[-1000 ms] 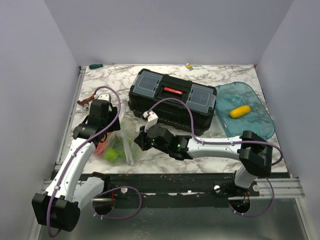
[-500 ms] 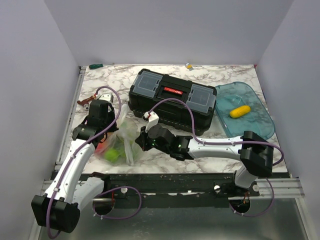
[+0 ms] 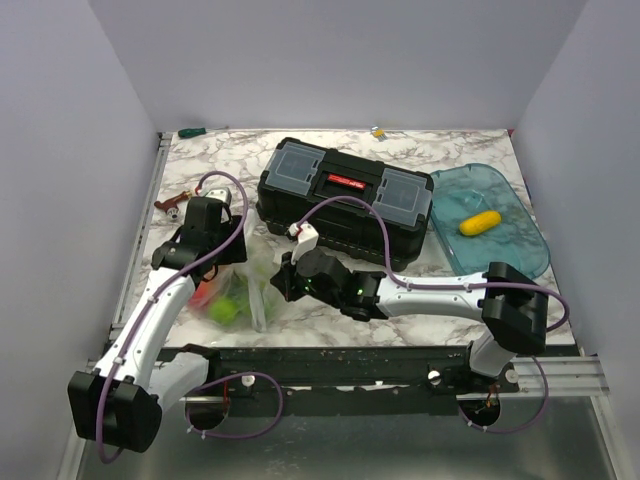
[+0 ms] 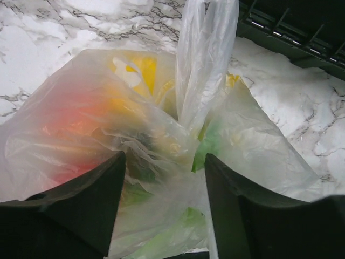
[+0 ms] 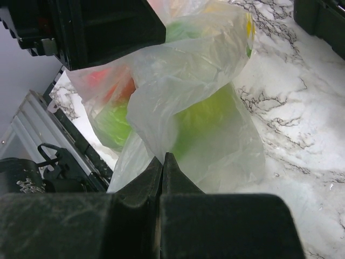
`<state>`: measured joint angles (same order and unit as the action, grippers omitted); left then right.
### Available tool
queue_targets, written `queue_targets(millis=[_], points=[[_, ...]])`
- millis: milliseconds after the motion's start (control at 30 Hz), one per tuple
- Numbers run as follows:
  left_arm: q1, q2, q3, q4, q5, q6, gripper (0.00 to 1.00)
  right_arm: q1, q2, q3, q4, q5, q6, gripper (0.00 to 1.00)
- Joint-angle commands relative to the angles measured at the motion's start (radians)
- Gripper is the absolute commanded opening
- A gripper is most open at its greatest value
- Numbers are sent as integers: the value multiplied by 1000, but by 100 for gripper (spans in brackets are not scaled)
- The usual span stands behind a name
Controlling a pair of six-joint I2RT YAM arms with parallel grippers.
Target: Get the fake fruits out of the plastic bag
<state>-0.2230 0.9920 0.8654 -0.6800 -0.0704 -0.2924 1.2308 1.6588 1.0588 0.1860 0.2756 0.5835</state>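
Observation:
The clear plastic bag (image 3: 243,283) lies at the near left of the table with fake fruits inside: red (image 4: 70,124), yellow (image 4: 143,73) and green (image 5: 202,116) shapes show through the film. My left gripper (image 4: 164,186) is open, its jaws on either side of the bag's top film. My right gripper (image 5: 163,156) is shut on a fold of the bag's film at its right side. One yellow fruit (image 3: 479,222) lies in the blue tray (image 3: 520,250).
A black toolbox (image 3: 345,197) stands behind the bag at the table's middle. Small tools (image 3: 172,206) lie at the far left edge. The table's near edge and metal rail (image 3: 330,355) run just below the bag.
My left gripper has shifted to the right and further over the bag. The right gripper keeps its hold on the film and has barely moved.

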Motion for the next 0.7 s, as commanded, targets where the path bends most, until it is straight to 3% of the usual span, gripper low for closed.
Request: queue_targets(millis=[0, 67, 200, 500, 667], points=[[-1, 11, 5, -4, 36, 8, 51, 6, -34, 3, 21, 42, -10, 1], [-2, 2, 1, 6, 67, 15, 40, 6, -33, 0, 20, 48, -10, 1], [-1, -26, 2, 16, 65, 16, 1, 7, -26, -8, 18, 56, -8, 1], [-1, -119, -14, 41, 44, 6, 0, 6, -20, -25, -92, 201, 61, 1], [-2, -158, -15, 41, 32, 1, 0, 6, -45, -110, -135, 279, 201, 1]])
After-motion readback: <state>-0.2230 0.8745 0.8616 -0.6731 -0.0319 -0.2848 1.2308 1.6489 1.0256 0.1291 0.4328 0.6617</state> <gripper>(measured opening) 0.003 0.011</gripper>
